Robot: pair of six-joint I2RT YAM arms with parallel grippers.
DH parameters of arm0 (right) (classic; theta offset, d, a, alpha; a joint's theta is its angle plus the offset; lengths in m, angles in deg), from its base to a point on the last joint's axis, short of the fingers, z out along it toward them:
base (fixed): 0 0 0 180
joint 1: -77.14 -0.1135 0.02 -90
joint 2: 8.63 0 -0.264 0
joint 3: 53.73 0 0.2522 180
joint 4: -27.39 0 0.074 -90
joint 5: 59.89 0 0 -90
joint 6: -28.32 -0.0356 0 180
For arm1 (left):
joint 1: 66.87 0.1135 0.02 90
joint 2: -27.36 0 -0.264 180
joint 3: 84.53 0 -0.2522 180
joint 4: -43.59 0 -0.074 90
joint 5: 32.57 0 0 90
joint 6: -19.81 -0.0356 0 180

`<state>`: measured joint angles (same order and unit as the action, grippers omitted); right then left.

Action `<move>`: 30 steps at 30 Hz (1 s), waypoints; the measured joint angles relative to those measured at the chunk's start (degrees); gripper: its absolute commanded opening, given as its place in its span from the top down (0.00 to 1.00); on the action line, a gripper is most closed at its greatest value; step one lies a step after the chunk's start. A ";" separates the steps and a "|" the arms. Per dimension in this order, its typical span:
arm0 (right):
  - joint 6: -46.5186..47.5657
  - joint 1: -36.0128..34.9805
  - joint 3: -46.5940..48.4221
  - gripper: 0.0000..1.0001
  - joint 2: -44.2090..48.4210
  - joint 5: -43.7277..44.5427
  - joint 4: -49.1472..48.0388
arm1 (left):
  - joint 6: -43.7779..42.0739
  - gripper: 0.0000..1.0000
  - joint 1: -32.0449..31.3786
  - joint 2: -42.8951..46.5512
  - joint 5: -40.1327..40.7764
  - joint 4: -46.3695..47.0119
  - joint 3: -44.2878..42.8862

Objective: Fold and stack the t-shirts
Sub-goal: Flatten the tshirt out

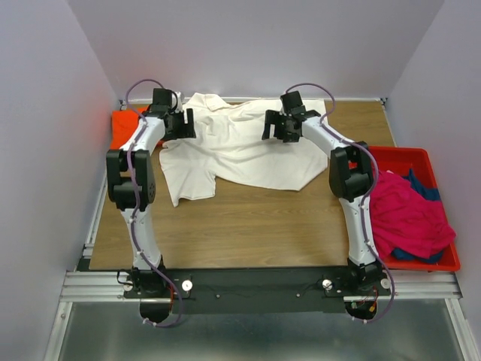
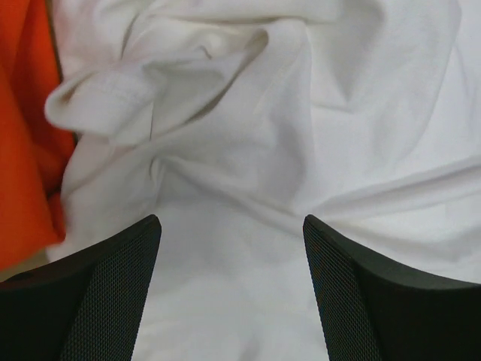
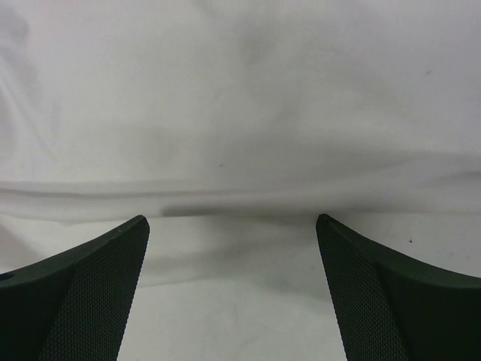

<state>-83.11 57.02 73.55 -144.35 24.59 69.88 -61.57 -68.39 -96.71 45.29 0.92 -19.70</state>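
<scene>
A cream-white t-shirt (image 1: 233, 147) lies crumpled across the back middle of the wooden table (image 1: 255, 226). Over its left part hovers my left gripper (image 1: 180, 124), open, and the left wrist view shows wrinkled white cloth (image 2: 285, 128) between and beyond the fingers. My right gripper (image 1: 282, 125) is open above the shirt's right part, with smooth white cloth (image 3: 240, 113) filling its wrist view. An orange t-shirt (image 1: 122, 128) lies at the back left, and its edge (image 2: 22, 150) shows in the left wrist view. A magenta t-shirt (image 1: 406, 214) and a dark blue one (image 1: 425, 184) lie in the bin.
A red plastic bin (image 1: 421, 162) stands off the table's right side beside the right arm. White walls close in the back and both sides. A metal rail (image 1: 255, 284) carries both arm bases at the near edge.
</scene>
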 measured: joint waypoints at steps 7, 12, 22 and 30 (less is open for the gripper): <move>0.57 0.20 1.03 0.02 -0.02 -0.39 0.87 | 3.89 0.15 0.00 23.50 5.22 0.59 20.37; 0.57 0.22 0.70 0.02 0.04 -0.63 0.98 | 8.85 0.16 0.00 32.59 9.14 -0.04 33.94; 0.74 0.22 -4.44 0.02 2.71 -1.22 1.05 | 16.15 0.32 0.37 36.22 11.82 -3.58 49.27; 0.72 0.22 -7.48 0.02 4.55 -1.64 0.94 | 18.23 0.43 0.76 38.10 12.17 -1.99 52.63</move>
<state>-82.39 57.24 66.07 -139.81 22.96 70.82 -43.34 -67.63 -58.61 57.47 -1.06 32.93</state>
